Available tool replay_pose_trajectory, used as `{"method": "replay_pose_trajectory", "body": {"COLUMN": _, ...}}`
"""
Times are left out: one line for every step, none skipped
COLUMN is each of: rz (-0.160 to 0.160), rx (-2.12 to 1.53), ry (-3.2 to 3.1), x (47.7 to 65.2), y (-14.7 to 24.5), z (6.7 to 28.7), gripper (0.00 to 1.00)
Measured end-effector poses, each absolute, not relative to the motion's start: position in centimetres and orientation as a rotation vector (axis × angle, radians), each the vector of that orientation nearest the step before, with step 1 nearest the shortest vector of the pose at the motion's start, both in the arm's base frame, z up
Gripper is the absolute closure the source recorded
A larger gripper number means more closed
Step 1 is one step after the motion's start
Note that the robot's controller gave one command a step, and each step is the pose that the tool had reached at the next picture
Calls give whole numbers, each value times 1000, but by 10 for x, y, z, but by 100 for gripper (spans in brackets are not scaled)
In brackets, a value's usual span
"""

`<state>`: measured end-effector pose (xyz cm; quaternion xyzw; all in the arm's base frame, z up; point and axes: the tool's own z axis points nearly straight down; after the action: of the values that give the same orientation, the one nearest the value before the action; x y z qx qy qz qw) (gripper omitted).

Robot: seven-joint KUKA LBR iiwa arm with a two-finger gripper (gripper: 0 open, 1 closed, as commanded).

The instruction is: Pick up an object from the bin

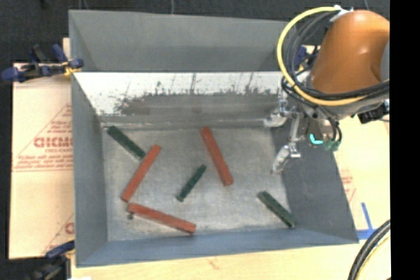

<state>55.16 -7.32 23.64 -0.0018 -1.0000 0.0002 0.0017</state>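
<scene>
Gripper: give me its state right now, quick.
Gripper: open or shut cannot be told; it hangs at the right wall of the bin, near a dark green stick.

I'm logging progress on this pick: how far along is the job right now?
Done: nothing yet; three red and three dark green sticks all lie on the bin floor. In hand: the gripper hangs near the right wall, jaws open, nothing between them. Left: lowering onto a stick, perhaps the dark green stick near the front right corner, closing and lifting it.
</scene>
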Motion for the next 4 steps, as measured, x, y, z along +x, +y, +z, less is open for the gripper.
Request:
{"method": "replay_pose_trajectory", "body": {"rz": 2, "rx": -2, "ry": -3146, "x": 553, "y": -73, "z": 240, "gripper": 0}}
{"method": "replay_pose_trajectory", "body": {"rz": 2, "rx": -34, "ry": -3150, "x": 528, "y": -70, "z": 185, "gripper": 0}}
{"method": "replay_pose_trajectory", "body": {"rz": -1, "rx": -141, "ry": -3142, "x": 510, "y": -78, "z": 136, "gripper": 0}}
{"method": "replay_pose_trajectory", "body": {"rz": 2, "rx": 79, "ry": -3150, "x": 503, "y": -109, "z": 111, "gripper": 0}}
